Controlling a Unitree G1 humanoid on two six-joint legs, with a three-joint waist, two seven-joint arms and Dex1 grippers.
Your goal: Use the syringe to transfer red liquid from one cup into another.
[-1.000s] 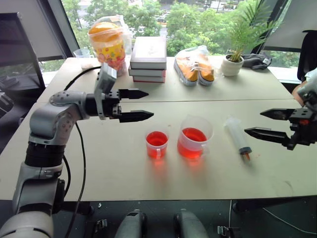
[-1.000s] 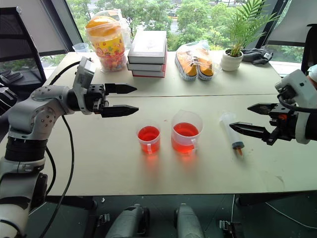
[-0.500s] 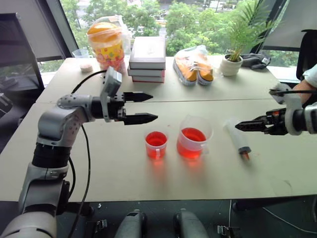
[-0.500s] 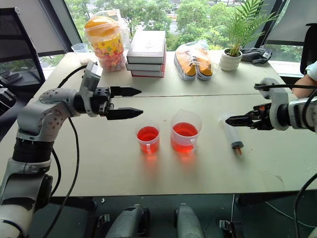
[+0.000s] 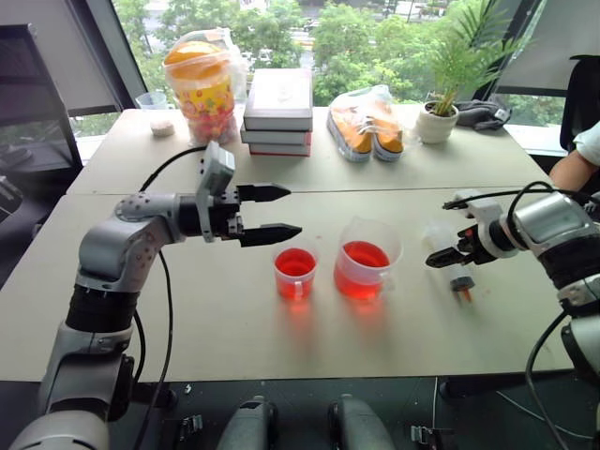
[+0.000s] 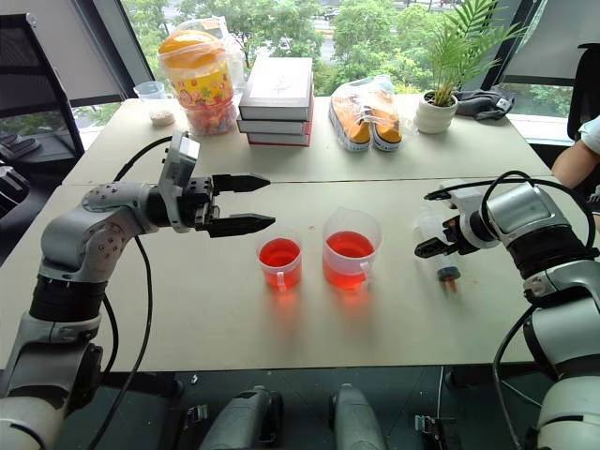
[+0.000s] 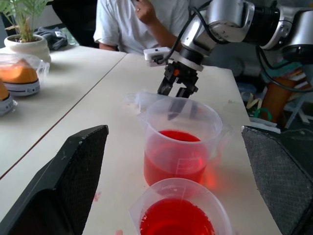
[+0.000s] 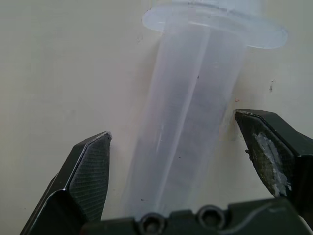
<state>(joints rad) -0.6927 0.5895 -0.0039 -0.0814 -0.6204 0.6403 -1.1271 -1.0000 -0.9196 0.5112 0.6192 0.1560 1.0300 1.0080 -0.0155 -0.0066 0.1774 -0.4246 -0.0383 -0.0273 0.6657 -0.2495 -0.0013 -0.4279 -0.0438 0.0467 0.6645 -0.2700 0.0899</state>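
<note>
A pale table (image 5: 234, 347) fills the frame. Nearest, just below centre, stand two clear containers of red liquid (image 5: 367, 255): the smaller straight-sided cup (image 5: 296, 273) on the left and, just beside it on the right, the wider beaker (image 5: 367, 259) with a pouring lip.

Right of the beaker, at centre right, the syringe (image 5: 450, 258) lies flat on the table, its orange-red tip (image 5: 463, 294) toward the bottom of the frame. The right gripper (image 5: 448, 255) angles down over it, partly covering the barrel; its two black fingers (image 8: 90, 169) are spread wide on either side of the clear tube, not touching it.

At centre left, above and left of the small cup, the left gripper (image 5: 274, 210) hangs level in the air, fingers spread and holding nothing.

Farther back, along the top of the frame from left to right: a snack jar (image 5: 202, 82), a stack of books (image 5: 280, 111), a bag with orange shoes (image 5: 370, 120) and a potted plant (image 5: 442, 111). A person's arm (image 5: 583, 155) shows at the right edge.
</note>
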